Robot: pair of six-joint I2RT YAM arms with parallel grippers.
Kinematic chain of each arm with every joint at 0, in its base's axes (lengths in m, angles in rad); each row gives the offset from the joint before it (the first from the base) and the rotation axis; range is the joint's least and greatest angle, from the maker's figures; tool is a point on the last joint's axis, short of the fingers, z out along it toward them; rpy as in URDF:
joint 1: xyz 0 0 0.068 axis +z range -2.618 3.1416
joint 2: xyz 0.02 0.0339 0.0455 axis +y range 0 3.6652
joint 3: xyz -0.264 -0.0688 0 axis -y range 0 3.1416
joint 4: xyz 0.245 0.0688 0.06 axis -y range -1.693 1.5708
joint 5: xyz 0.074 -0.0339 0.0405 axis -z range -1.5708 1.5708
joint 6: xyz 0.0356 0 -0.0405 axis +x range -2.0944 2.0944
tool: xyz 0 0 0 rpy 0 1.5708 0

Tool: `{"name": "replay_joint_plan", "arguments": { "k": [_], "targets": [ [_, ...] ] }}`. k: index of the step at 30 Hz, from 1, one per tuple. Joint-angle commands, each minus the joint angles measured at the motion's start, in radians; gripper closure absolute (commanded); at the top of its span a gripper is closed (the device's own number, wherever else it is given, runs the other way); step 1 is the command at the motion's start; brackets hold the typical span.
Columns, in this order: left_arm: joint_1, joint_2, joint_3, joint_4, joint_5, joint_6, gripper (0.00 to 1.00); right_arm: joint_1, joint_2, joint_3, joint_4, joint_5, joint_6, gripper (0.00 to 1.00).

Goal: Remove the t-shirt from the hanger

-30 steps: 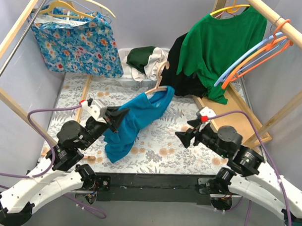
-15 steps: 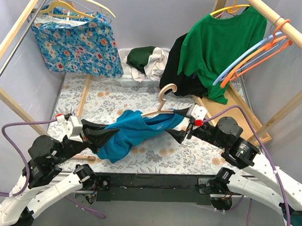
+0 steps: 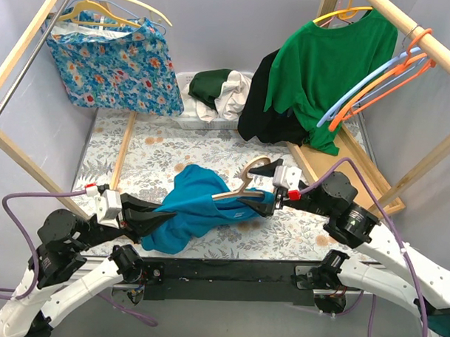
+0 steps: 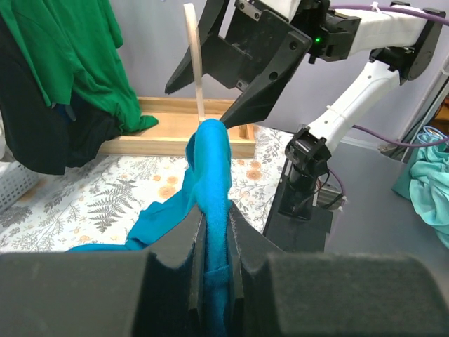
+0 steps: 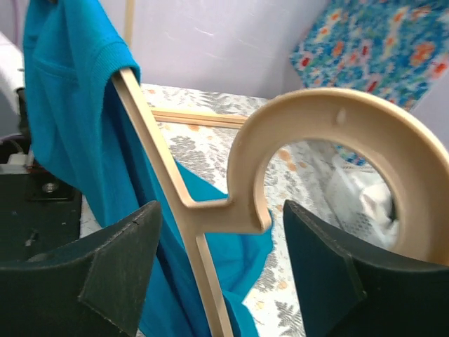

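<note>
My left gripper (image 4: 216, 239) is clenched on a bunched fold of the blue t-shirt (image 3: 197, 212), which stretches over the floral table (image 3: 159, 148) to the wooden hanger (image 5: 245, 168). My right gripper (image 5: 221, 217) is released, with its jaws straddling the hanger's neck. Cloth buries the hanger's far arm, so I can't judge that end.

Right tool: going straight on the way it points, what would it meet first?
The wooden hanger: its neck sits between the fingers of the open right tool, apparently close; the blue t-shirt hangs beyond.
</note>
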Motion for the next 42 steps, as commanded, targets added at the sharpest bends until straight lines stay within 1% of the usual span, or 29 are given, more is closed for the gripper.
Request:
{"name": "replay_joint_plan", "arguments": {
  "k": [1, 3, 4, 5, 7, 8, 10, 13, 14, 15, 16, 17, 18, 19, 21, 22, 24, 25, 29, 35, 38, 39, 41, 42],
  "targets": [
    [-0.002, 0.008, 0.019, 0.034, 0.063, 0.025, 1.00, 0.002, 0.056, -0.003, 0.057, -0.129, -0.016, 0.31],
    [-0.002, 0.015, 0.010, 0.039, 0.066, 0.031, 1.00, 0.001, 0.080, 0.009, 0.047, -0.180, -0.013, 0.39],
    [-0.002, 0.017, 0.005, 0.040, 0.065, 0.031, 1.00, 0.002, 0.102, 0.010, 0.050, -0.191, -0.010, 0.49],
    [-0.002, 0.018, -0.005, 0.045, 0.063, 0.031, 1.00, 0.002, 0.111, 0.010, 0.055, -0.195, -0.007, 0.57],
    [-0.002, 0.018, -0.016, 0.049, 0.042, 0.033, 1.00, 0.001, 0.126, 0.009, 0.072, -0.203, 0.002, 0.76],
    [-0.002, 0.017, -0.028, 0.050, 0.031, 0.033, 1.00, 0.001, 0.125, 0.004, 0.081, -0.200, 0.008, 0.91],
    [-0.002, 0.012, -0.037, 0.048, -0.016, 0.030, 1.00, 0.002, 0.116, -0.009, 0.096, -0.183, 0.014, 0.99],
    [-0.002, 0.003, -0.065, 0.048, -0.082, 0.016, 1.00, 0.002, 0.088, -0.026, 0.095, -0.130, 0.010, 0.99],
    [-0.002, 0.000, -0.071, 0.045, -0.145, 0.012, 1.00, 0.002, 0.081, -0.026, 0.086, -0.099, 0.005, 0.99],
    [-0.002, 0.000, -0.088, 0.043, -0.176, 0.004, 0.93, 0.001, 0.074, -0.026, 0.077, -0.090, 0.001, 0.99],
    [-0.002, 0.000, -0.094, 0.042, -0.224, -0.016, 0.78, 0.001, 0.062, -0.025, 0.055, -0.080, -0.005, 0.99],
    [-0.002, 0.003, -0.105, 0.040, -0.304, -0.025, 0.72, 0.002, 0.056, -0.017, 0.041, -0.077, -0.015, 0.99],
    [-0.002, 0.003, -0.111, 0.037, -0.338, -0.030, 0.66, 0.002, 0.051, -0.013, 0.028, -0.068, -0.018, 0.99],
    [-0.002, 0.006, -0.123, 0.036, -0.387, -0.041, 0.40, 0.002, 0.042, -0.006, 0.015, -0.068, -0.019, 0.99],
    [-0.002, 0.014, -0.130, 0.033, -0.482, -0.067, 0.34, 0.001, 0.027, 0.020, -0.038, -0.047, -0.022, 0.99],
    [-0.002, 0.015, -0.130, 0.031, -0.515, -0.076, 0.29, 0.002, 0.021, 0.029, -0.060, -0.037, -0.022, 0.99],
    [-0.002, 0.038, -0.105, 0.011, -0.582, -0.111, 0.27, 0.002, 0.001, 0.047, -0.116, -0.010, -0.024, 0.99],
    [-0.002, 0.046, -0.085, -0.010, -0.585, -0.113, 0.25, 0.002, -0.008, 0.052, -0.129, 0.002, -0.025, 0.99],
    [-0.002, 0.052, -0.074, -0.029, -0.604, -0.082, 0.26, 0.002, -0.042, 0.070, -0.178, 0.033, -0.033, 0.99],
    [-0.002, 0.012, -0.053, -0.058, -0.610, -0.079, 0.39, 0.002, -0.064, 0.080, -0.221, 0.090, -0.033, 0.99],
    [-0.002, -0.020, -0.059, -0.046, -0.610, -0.079, 0.50, 0.002, -0.065, 0.075, -0.226, 0.113, -0.032, 0.99],
    [-0.002, -0.023, -0.065, -0.040, -0.610, -0.078, 0.63, 0.002, -0.065, 0.075, -0.226, 0.119, -0.032, 0.99],
    [-0.002, -0.011, -0.074, -0.020, -0.602, -0.079, 0.71, 0.002, -0.067, 0.076, -0.224, 0.118, -0.030, 0.99],
    [-0.002, 0.003, -0.085, -0.007, -0.593, -0.078, 0.78, 0.002, -0.067, 0.075, -0.223, 0.116, -0.030, 0.99]
  ]
}}
